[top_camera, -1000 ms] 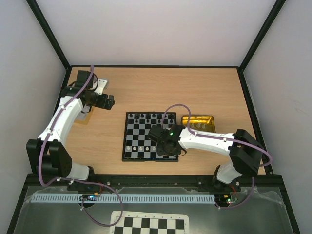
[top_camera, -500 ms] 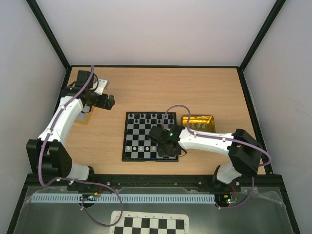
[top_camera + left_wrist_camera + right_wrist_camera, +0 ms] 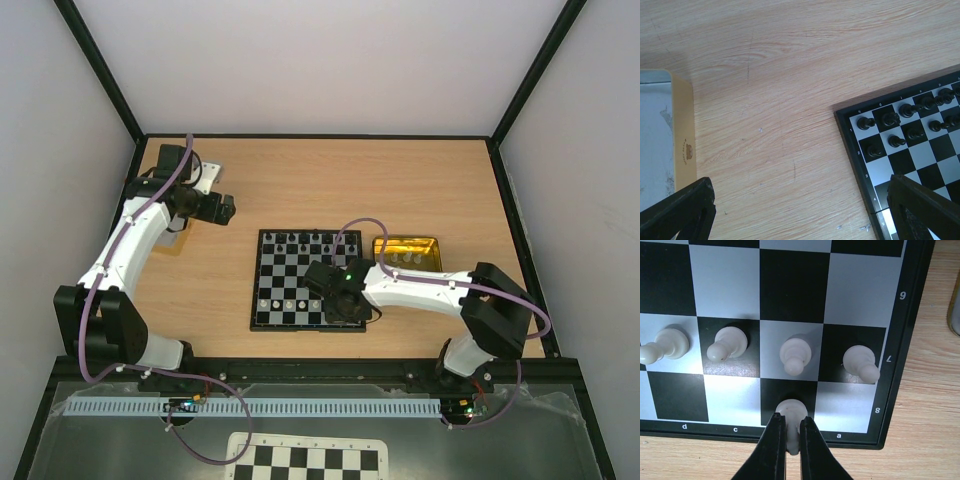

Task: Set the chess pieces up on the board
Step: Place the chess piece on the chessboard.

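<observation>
Just beyond the clamped piece [image 3: 792, 409] stand four pawns [image 3: 795, 355] (cream) — abreast.

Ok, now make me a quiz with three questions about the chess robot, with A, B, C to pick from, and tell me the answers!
1. Where is the gold tray compared with the board?
A. On top of it.
B. At its left side.
C. At its right side.

2. In the right wrist view, how many white pieces stand in the row next to the held piece?
A. Two.
B. Four.
C. Seven.

3. What is the right gripper doing?
A. Pinching a white piece.
B. Hanging wide open.
C. Pinching a black piece.

Answers:
1 C: in the top view the tray lies just off the board's right edge.
2 B: four white pieces line up there, one square each.
3 A: its fingers are closed on a white piece at the board's edge row.
</observation>
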